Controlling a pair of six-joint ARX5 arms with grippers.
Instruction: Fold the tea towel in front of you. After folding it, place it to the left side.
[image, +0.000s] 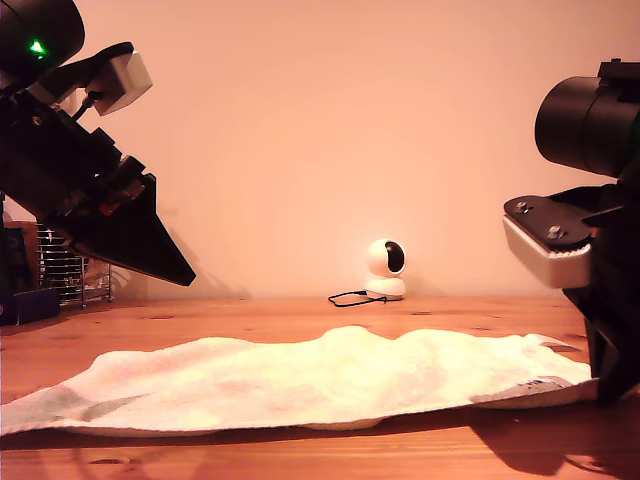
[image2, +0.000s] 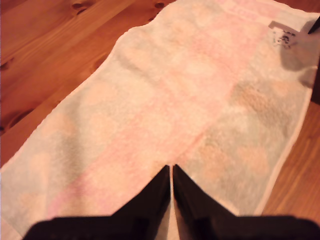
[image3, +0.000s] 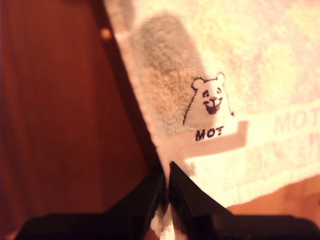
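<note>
Here the tea towel (image: 300, 385) lies spread lengthwise across the wooden table (image: 250, 320), running from the exterior view's left edge almost to its right edge, with a low rumpled rise near its middle. It is cream-white terry with faint pinkish and greyish patches; in the first wrist view the tea towel (image2: 175, 105) lies flat and unfolded on the boards. At the end toward the exterior view's right a small printed label (image: 545, 383) shows; in the second wrist view this label (image3: 210, 107) is a bear's face above dark letters, close to the towel's hemmed edge.

My second gripper (image3: 167, 172) is down at that labelled corner, at the exterior view's right. Its jaws stand pressed together with a scrap of white cloth between their tips, so it has the towel's edge pinched.

My first gripper (image2: 171, 172) hangs above the towel, its dark wedge raised at the exterior view's left. Its jaws are all but closed, a thin slit between them, and nothing is held.

Behind the towel, near the wall, a small white round camera (image: 386, 268) stands with its black cable (image: 350, 298) on the table. A wire rack (image: 70, 268) sits at the exterior view's far left.
</note>
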